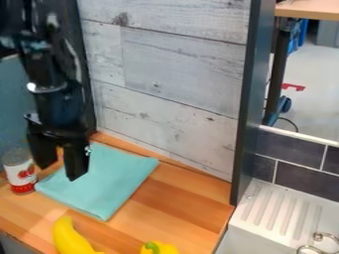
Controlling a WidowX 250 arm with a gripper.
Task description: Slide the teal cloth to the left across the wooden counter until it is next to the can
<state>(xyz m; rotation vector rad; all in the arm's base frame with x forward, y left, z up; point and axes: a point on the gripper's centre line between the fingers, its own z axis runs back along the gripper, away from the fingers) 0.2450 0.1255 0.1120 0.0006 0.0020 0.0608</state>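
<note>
The black gripper [61, 163] hangs at the left over the wooden counter, its two fingers pointing down and spread apart with nothing between them. Below and behind it a turquoise cloth [109, 184] lies flat on the counter. A can with a white and red label [20, 171] stands upright at the cloth's left edge, just left of the gripper. Toward the front edge lies a yellow banana [69, 237]. To its right is a yellow object with a green stem, resembling a pepper [159, 247], partly cut off by the view's bottom edge.
A grey plank wall [169, 74] rises behind the wooden counter [189, 198], with a dark upright post [250, 109] at its right end. Beyond the post are a white ribbed drainboard [281, 211], a metal faucet [321, 243] and dark wall tiles [308, 178].
</note>
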